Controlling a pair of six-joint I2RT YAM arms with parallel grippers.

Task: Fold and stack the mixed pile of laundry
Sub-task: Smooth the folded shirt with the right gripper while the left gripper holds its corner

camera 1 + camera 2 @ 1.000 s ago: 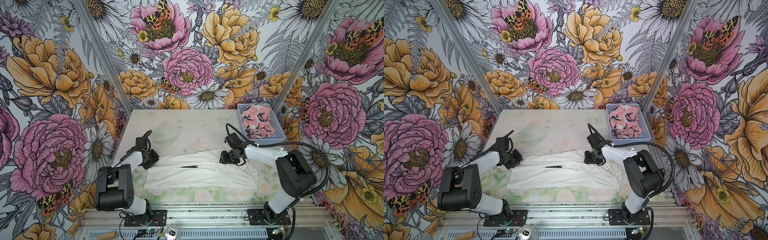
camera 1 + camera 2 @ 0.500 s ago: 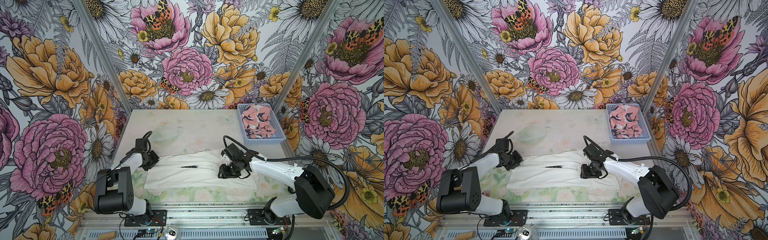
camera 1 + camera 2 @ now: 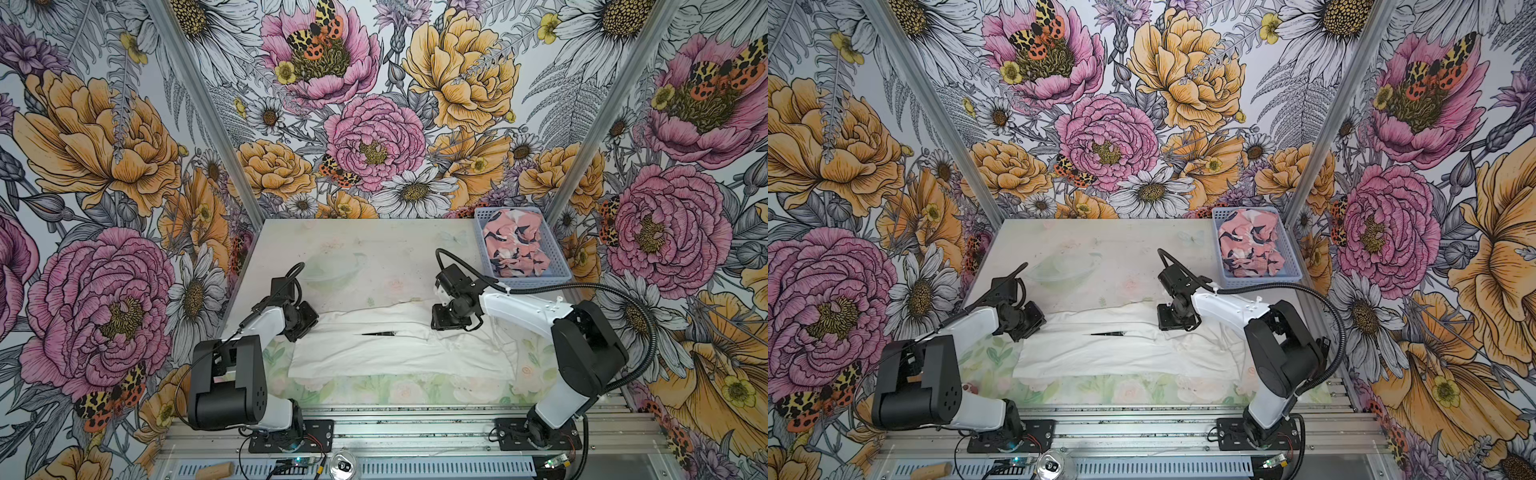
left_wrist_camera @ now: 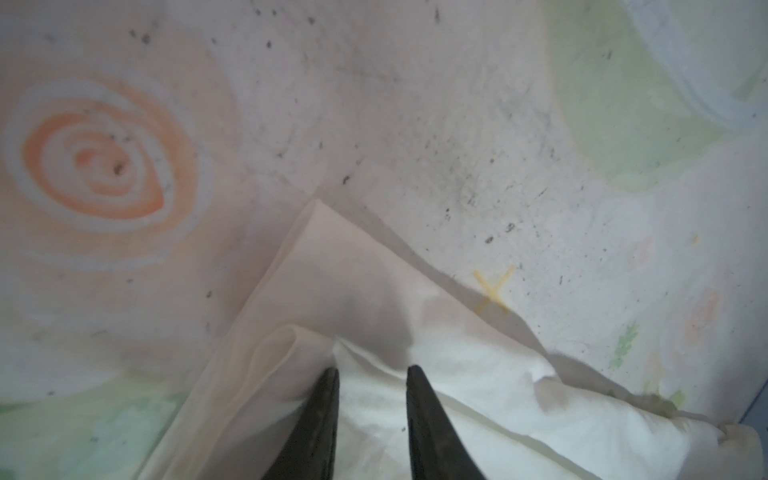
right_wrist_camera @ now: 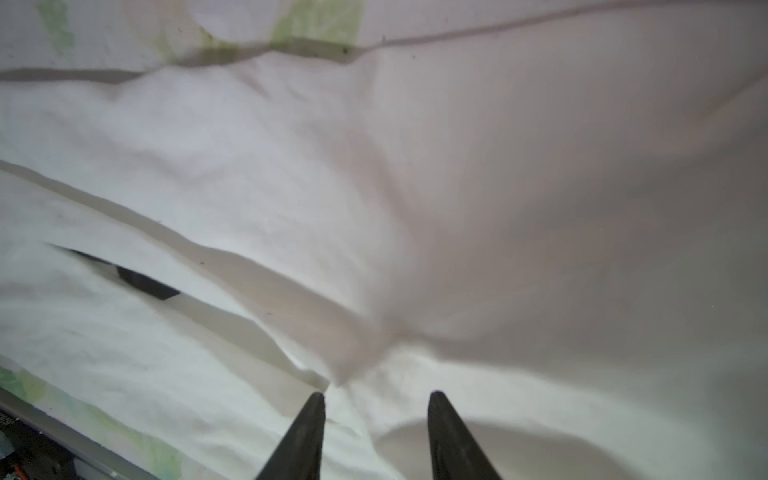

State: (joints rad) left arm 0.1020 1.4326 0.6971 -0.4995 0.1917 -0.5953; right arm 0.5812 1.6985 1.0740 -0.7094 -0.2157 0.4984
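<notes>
white garment: the white garment (image 3: 374, 353) lies as a long band across the lower middle of a top view, flat on the table (image 3: 353, 249). Its right end is pretty rumpled, and a black sliver (image 3: 380, 333) of print peeks out of a crease.
pink garment: the pink garment (image 3: 517, 245) is balled up in the blue basket (image 3: 524, 282), upper right of the table, well apart from both arms.
left end effector: the left end effector (image 4: 372, 370) is at the band's upper-left corner, with its jaws open above the white cloth and nothing gripped. It isn't a real pinch, though the corner casts a shadow as if raised.
right end effector: the right end effector (image 5: 376, 399) sits on the upper edge toward the right. Its jaws are spread with the tips either side of a little pucker, and I can't see anything clamped.
worry 1: if the right one closes on that pucker only, it probably grabs just the top layer and the fold peels apart.
worry 2: if one side gets held and the other doesn't (classic), any pull could skew the band or drag it across the table.
worry 3: a left pinch here would sit near the corner's edge, so a tug could slip it out.
worry 4: the rumpled right end may get folded in as a lump, which makes a bad base for stacking.
</notes>
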